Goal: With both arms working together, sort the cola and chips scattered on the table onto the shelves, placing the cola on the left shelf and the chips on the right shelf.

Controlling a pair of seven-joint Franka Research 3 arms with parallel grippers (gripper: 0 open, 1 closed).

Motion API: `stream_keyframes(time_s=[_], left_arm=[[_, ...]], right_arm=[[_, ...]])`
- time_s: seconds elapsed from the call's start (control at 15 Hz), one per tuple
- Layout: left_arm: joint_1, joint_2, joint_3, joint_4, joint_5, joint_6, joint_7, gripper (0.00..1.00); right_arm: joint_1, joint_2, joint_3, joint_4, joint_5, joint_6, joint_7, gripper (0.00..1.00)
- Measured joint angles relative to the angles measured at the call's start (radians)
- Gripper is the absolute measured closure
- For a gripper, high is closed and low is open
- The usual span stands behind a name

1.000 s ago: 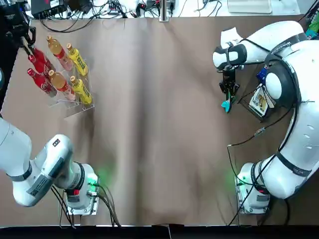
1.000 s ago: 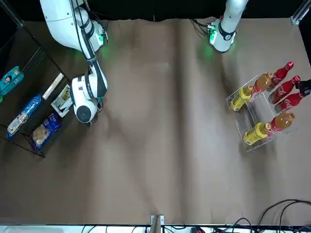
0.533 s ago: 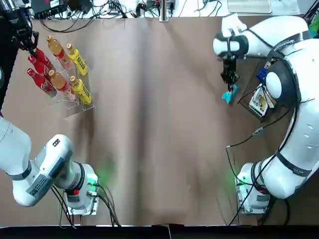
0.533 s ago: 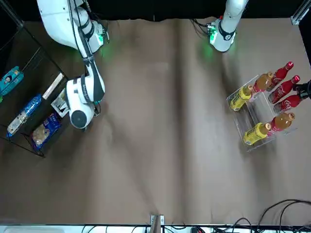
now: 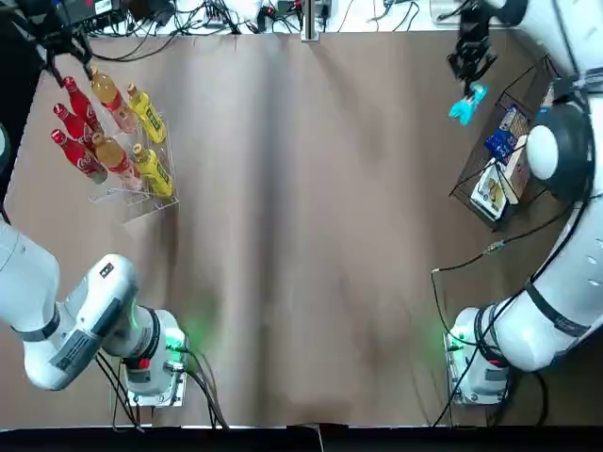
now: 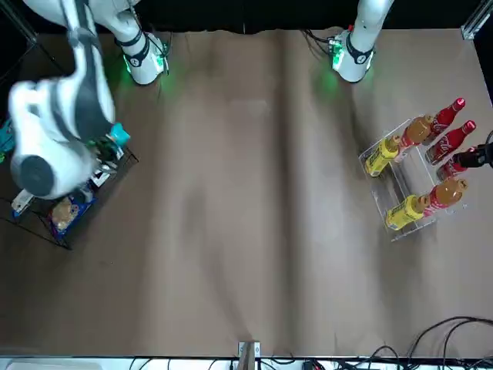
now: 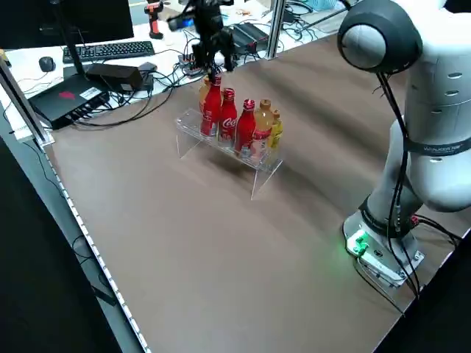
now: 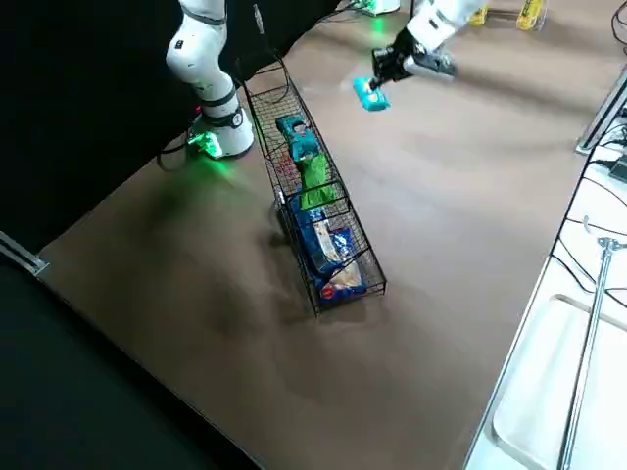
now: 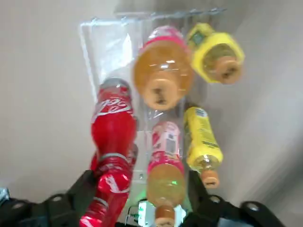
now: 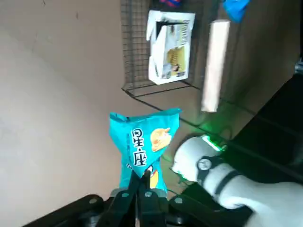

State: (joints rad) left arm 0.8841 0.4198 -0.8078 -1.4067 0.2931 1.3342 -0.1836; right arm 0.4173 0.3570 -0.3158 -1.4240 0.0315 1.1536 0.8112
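Chips, a teal-blue packet point(image 5: 466, 104), hang pinched in the right gripper point(image 5: 468, 77) above the table point(image 5: 301, 235) just beside the right shelf point(image 5: 485, 162), while the left gripper point(image 7: 208, 53), jaws spread and empty, hovers over the cola point(image 5: 77, 132) on the left shelf point(image 5: 137, 193).

orange-drink bottles point(image 5: 109, 122) and yellow-labelled bottles point(image 5: 149, 138) in two rows, keyboard point(image 7: 109, 50) and cables point(image 5: 203, 17) past the edge

Teal chips packet point(image 5: 466, 104) farther out, seemingly higher.
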Motion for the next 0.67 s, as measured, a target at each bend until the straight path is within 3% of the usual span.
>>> stream_keyframes(time_s=[0.13, 0.4, 0.67], left_arm=[[-0.004, -0.019, -0.052, 0.000, 0.000, 0.003, 0.030, 0.00], [-0.012, -0.030, -0.155, -0.003, 0.069, 0.003, 0.106, 0.00], [-0.111, -0.026, -0.175, -0.014, 0.159, 0.003, 0.141, 0.00]], right_arm=[[-0.048, -0.048, -0.003, 0.039, -0.010, -0.092, -0.072, 0.98], [-0.129, -0.147, -0.004, 0.086, -0.047, -0.209, -0.195, 0.98], [-0.165, -0.202, -0.004, 0.106, -0.173, -0.246, -0.344, 0.97]])
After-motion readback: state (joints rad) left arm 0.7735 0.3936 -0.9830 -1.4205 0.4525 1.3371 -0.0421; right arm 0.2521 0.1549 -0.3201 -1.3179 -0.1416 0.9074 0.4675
